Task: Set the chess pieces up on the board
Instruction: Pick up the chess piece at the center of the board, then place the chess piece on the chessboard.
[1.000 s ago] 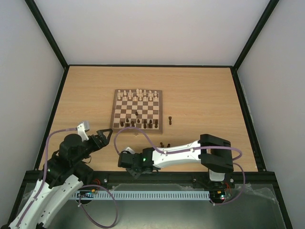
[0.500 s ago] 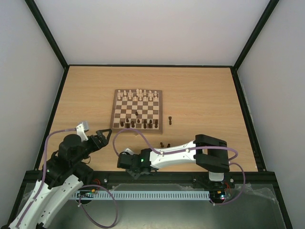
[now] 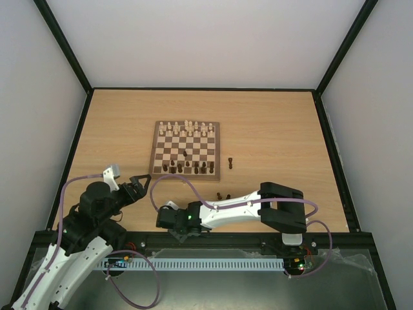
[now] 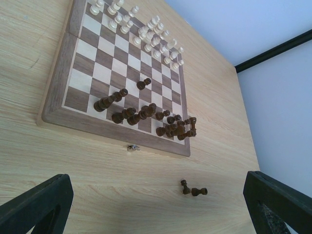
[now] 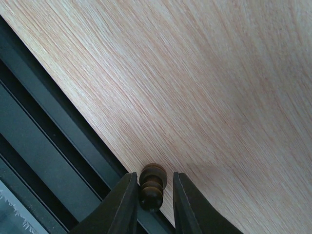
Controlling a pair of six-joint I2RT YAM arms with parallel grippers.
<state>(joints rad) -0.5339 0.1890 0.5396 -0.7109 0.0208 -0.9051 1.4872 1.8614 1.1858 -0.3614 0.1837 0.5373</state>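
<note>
Three pale walls [image 3: 206, 39] enclose the light wood tabletop [image 3: 271, 123] holding the board [image 3: 171, 152].

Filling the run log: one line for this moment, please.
left gripper: open, near board corner | right gripper: jaws flank dark chess piece at table near edge, grip unclear | board: dark setup incomplete

Plain pale grey walls [image 3: 193, 39] box in a light wood tabletop [image 3: 277, 123] on three sides. Black frame struts [image 3: 64, 45] slant down the upper corners. The light is soft and even.
</note>
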